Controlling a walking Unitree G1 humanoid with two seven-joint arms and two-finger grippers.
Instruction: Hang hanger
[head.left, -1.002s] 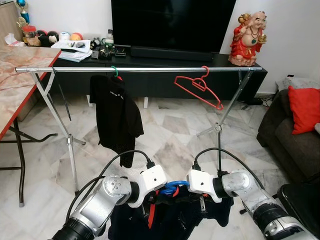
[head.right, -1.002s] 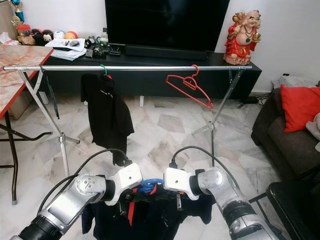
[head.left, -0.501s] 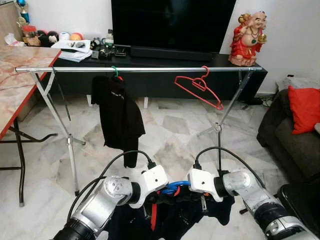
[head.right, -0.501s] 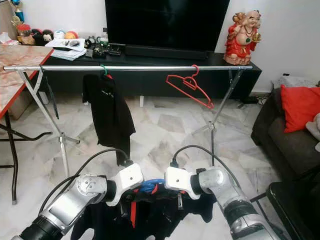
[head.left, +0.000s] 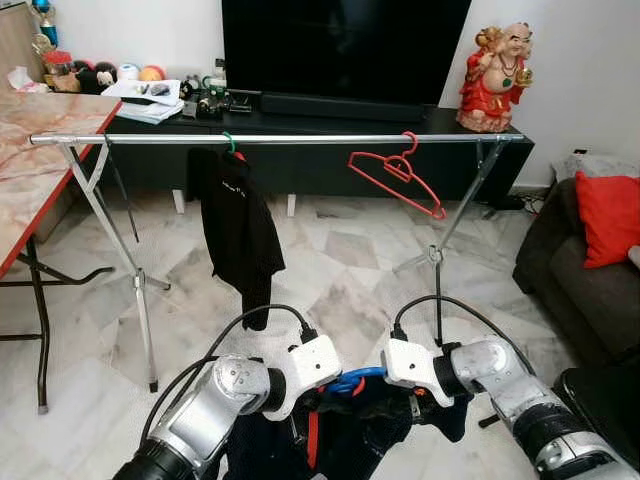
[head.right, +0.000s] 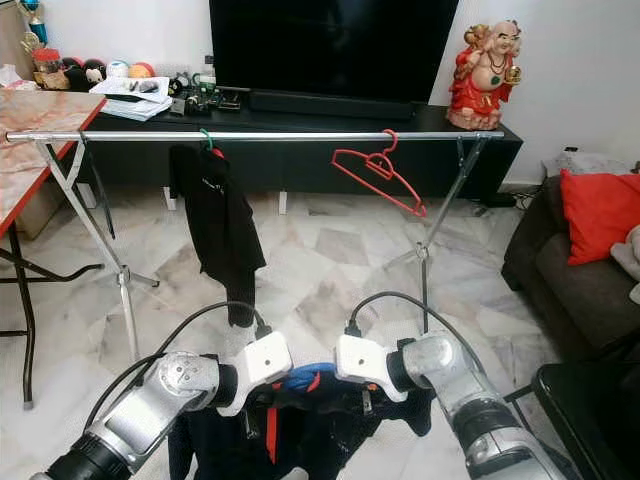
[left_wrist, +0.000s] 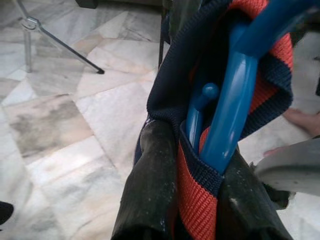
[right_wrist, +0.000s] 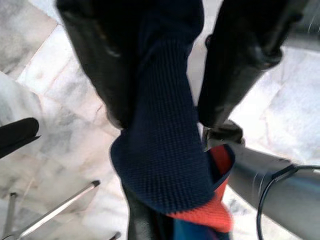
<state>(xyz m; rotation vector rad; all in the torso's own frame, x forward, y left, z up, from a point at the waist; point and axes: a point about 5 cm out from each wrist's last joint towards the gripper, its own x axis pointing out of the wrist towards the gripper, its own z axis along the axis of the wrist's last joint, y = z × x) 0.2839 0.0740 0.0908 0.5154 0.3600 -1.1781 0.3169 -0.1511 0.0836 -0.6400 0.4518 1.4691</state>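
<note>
While both arms meet low in the centre of the head views, the left hand (head.left: 305, 405) and right hand (head.left: 412, 395) carry a blue hanger (head.left: 345, 380) dressed in a dark navy garment (head.left: 370, 440) with an orange-red collar band. In the left wrist view the black fingers (left_wrist: 150, 185) are clenched on the knit collar with the hanger's blue neck (left_wrist: 232, 110) pressed between them. In the right wrist view the fingers (right_wrist: 95, 60) pinch a fold of the same navy knit (right_wrist: 160, 145).

The hanger appears stiff, light plastic; the garment is soft and hangs slack below the hands, so it will likely sway and drag. The firmest hold is judged to be at the hanger's neck, just under the hook, rather than on cloth alone, which may slide off the smooth arms.

The silver rail (head.left: 300, 139) spans the upper part of the frame, well above the load. It already bears a black shirt (head.left: 240, 225) at left of centre and an empty red hanger (head.left: 397, 172) at right of centre; free bar lies between them.
</note>
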